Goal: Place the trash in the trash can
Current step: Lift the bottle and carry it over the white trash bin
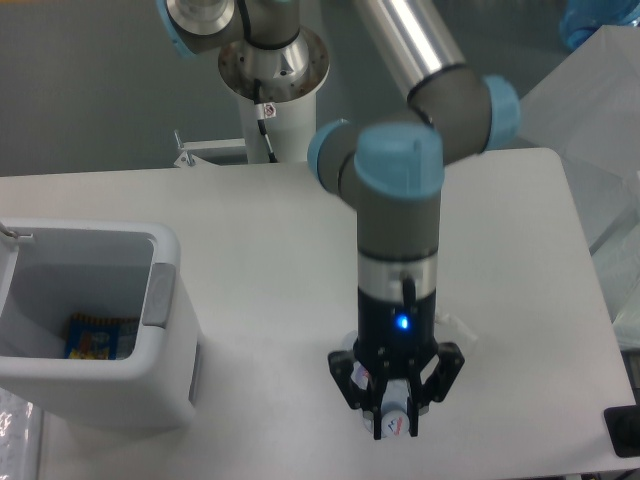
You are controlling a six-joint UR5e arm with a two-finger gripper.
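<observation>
While bin is sitting far to its left, gripper is clamping fingers on small bottle above table

Arm comes down from the base column at top centre; silver upper link runs diagonally to a grey elbow w/ blue end caps at upper right. From there the wrist section turns and hangs down, grey w/ a big blue cap facing the camera. Below that a black wrist unit w/ a small blue LED lit. Gripper points down at a slant, well above the table surface near the front edge. Its two black fingers are partly closed around a small clear plastic bottle w/ red-and-blue label, pinched between them. Black side brackets flare out on both sides of the fingers.
</observation>
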